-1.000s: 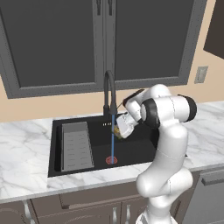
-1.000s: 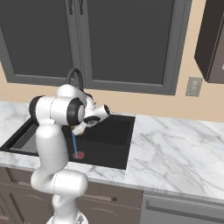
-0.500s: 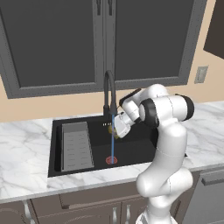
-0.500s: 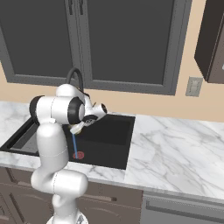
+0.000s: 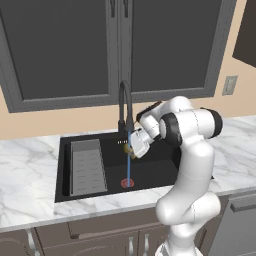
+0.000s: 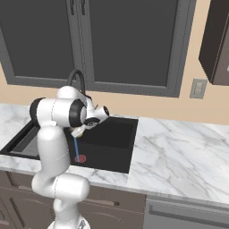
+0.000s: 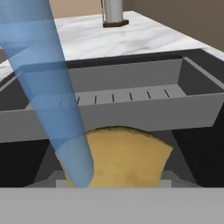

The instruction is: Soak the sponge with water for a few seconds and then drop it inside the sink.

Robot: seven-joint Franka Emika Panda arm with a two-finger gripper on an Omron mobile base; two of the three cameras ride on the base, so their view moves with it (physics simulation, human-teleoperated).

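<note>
Gripper clamped on the sponge — forearm level over the sink, under the water.

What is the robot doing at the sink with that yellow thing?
The robot is giving a sponge a wash. Its gripper is shut on the sponge and holds it up above the black sink, right under the tall faucet. A thin blue stream of water runs down onto the sponge's edge and on to the red drain. A grey rack sits in the left side of the sink. The sponge is not dropped in yet.
</note>
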